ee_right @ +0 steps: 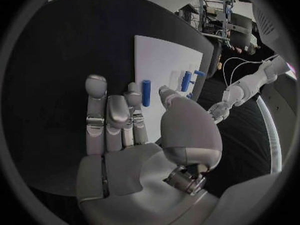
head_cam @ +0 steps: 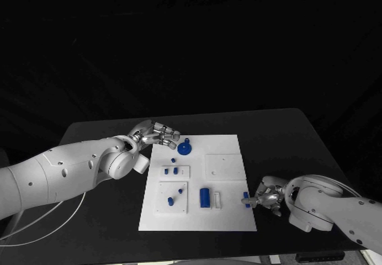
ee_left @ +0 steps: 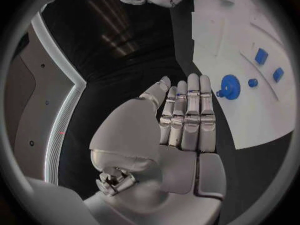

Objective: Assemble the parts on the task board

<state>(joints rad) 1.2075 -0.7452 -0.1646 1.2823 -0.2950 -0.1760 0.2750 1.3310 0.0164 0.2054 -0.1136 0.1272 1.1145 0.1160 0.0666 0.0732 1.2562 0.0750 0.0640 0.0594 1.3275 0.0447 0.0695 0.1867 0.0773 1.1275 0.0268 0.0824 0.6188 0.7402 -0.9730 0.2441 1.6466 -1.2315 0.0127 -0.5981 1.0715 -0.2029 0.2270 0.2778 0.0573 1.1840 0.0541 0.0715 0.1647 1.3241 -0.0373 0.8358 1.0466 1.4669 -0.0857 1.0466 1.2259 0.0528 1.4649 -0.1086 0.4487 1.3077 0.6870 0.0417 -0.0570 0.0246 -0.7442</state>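
The white task board lies in the middle of the black table. My left hand hovers at the board's far left corner with its fingers straight and together, holding nothing. A blue gear with a handle lies just beside its fingertips. My right hand is at the board's right edge, fingers bent. A small blue peg sits at that edge between the thumb and the fingertips, with small gaps on both sides.
More blue parts lie on the board: a small piece, a pair, two in the near-left recess, and a cylinder beside a white bar. A square recess is bare.
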